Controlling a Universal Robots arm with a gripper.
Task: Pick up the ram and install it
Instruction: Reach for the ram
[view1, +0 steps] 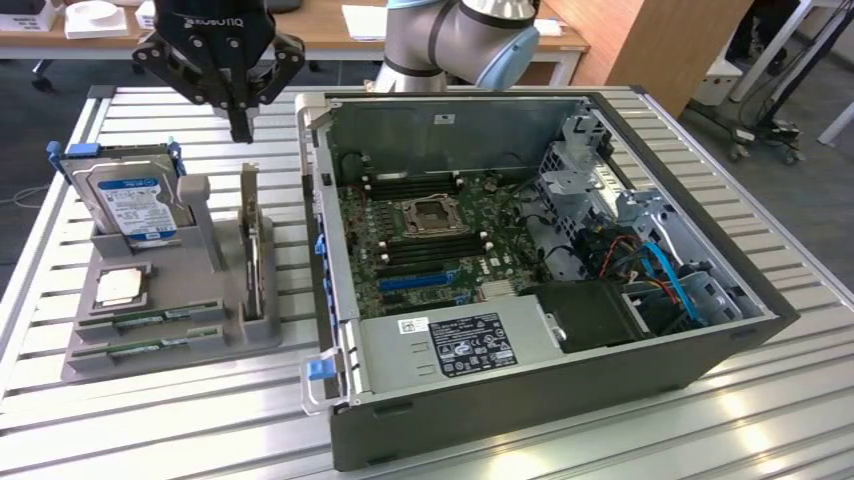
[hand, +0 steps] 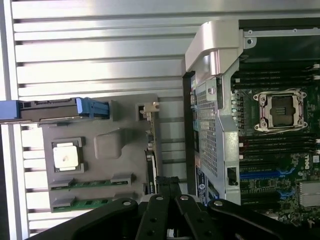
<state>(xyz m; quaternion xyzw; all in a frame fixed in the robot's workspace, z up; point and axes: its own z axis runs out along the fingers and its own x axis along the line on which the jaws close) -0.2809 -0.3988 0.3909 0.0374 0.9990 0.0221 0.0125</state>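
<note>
Two ram sticks, thin and green, lie in slots at the near end of the grey holder (view1: 200, 340): one (view1: 151, 320) (hand: 92, 183) and a second (view1: 136, 347) (hand: 89, 204) beside it. My gripper (view1: 242, 132) (hand: 167, 181) hangs above the holder's far end, close to the corner of the open computer case (view1: 534, 400). Its black fingers are shut together with nothing between them. The motherboard (view1: 427, 240) (hand: 280, 145) lies bare inside the case, with dark memory slots on both sides of the processor socket (view1: 434, 214) (hand: 279, 110).
The holder also carries an upright blue-labelled hard drive (view1: 134, 205), a dark expansion card (view1: 250, 235) standing on edge, and a silver processor chip (view1: 118, 288) (hand: 65, 156). Drive cages and cables (view1: 641, 260) fill the case's right side. A slatted metal table (view1: 747, 440) bears everything.
</note>
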